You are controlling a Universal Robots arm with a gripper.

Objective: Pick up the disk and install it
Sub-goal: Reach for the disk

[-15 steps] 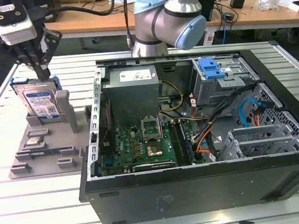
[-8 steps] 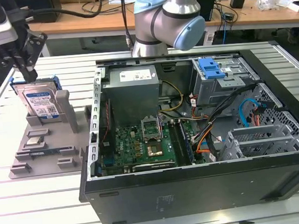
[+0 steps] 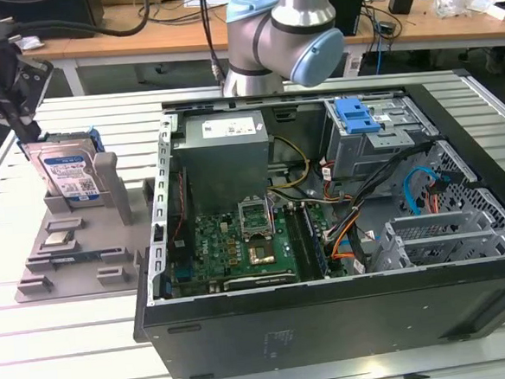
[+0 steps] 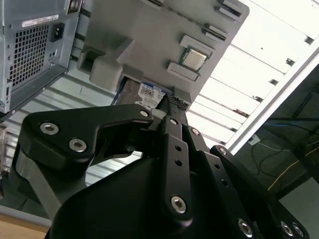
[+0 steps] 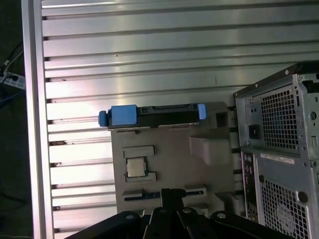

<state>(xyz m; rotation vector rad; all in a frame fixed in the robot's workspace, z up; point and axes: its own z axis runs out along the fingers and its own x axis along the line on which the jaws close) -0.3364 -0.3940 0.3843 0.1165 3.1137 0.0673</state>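
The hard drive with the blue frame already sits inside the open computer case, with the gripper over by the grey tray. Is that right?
Not quite. The exterior view shows the hard drive standing in the grey tray, outside the open computer case at the exterior view's left, not inside it. The gripper is indeed over by the grey tray.

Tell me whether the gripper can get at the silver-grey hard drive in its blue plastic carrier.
Probably yes: the gripper hangs close above the silver-grey hard drive, standing on edge in the grey holder, its top edge uncovered.
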